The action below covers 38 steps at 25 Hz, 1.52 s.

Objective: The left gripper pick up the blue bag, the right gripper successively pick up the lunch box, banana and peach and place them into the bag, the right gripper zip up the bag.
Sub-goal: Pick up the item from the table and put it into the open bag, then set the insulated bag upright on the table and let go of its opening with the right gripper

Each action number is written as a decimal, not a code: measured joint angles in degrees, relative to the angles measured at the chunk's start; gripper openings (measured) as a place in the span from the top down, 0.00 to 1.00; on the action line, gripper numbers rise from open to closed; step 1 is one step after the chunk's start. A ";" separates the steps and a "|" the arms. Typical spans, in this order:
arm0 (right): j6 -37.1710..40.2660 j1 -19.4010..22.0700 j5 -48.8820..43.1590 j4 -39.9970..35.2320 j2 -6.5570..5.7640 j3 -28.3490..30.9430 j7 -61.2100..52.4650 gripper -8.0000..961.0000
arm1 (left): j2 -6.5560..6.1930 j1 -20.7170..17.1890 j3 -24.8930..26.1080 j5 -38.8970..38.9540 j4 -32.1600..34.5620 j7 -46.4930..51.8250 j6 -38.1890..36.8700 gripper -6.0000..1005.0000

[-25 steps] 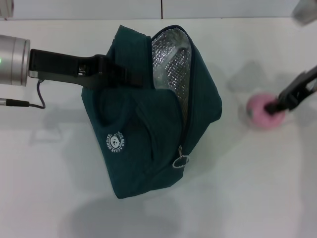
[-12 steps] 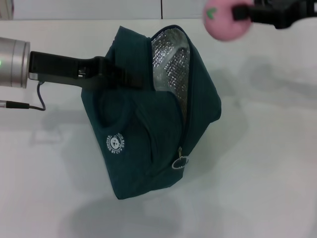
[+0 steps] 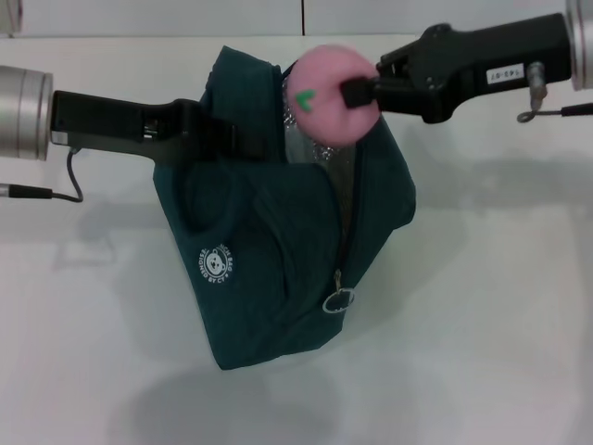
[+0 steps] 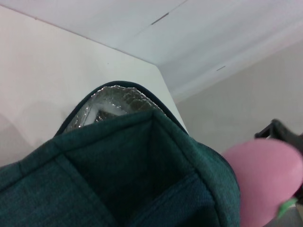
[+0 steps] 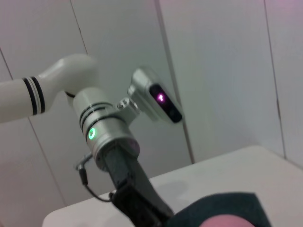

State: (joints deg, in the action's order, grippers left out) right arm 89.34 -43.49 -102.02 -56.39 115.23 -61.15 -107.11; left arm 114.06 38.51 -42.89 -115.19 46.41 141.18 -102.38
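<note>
The blue bag (image 3: 278, 250) rests on the white table, held at its upper edge by my left gripper (image 3: 243, 141), which is shut on the fabric. Its mouth is open and shows silver foil lining (image 3: 320, 153). The pink peach (image 3: 332, 95), with a small green mark, hovers directly over that opening, gripped by my right gripper (image 3: 357, 93) reaching in from the right. In the left wrist view the bag's rim (image 4: 142, 156) fills the foreground, with the peach (image 4: 265, 182) at the edge. The right wrist view shows the bag's edge (image 5: 222, 208) and the left arm (image 5: 113, 146). The lunch box and banana are hidden.
The white table (image 3: 482, 306) spreads out around the bag, with a wall panel (image 3: 185, 17) along its far edge. The zipper pull ring (image 3: 339, 299) dangles on the bag's front. A cable (image 3: 56, 190) hangs from the left arm.
My right gripper lifted the peach off the table at the right, carried it up and leftward, and now holds it over the bag's open mouth. The left arm and bag stayed in place.
</note>
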 joint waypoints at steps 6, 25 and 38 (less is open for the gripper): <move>0.98 -1.30 -0.66 2.83 -0.23 -3.26 0.97 0.93 | -0.04 -0.08 0.09 0.16 0.00 -0.02 0.07 0.96; 1.12 -1.35 -5.15 1.01 -0.35 -4.83 -0.83 0.53 | -0.07 -0.45 0.57 0.16 0.00 -0.12 0.08 0.96; 0.60 0.63 -7.73 -4.44 0.08 3.10 -2.81 0.25 | -0.07 -0.73 0.71 0.14 0.00 -0.26 0.17 0.96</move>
State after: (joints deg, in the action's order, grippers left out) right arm 89.93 -42.86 -109.75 -60.83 115.31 -58.04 -109.91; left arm 113.99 37.77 -42.18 -115.05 46.41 140.92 -102.21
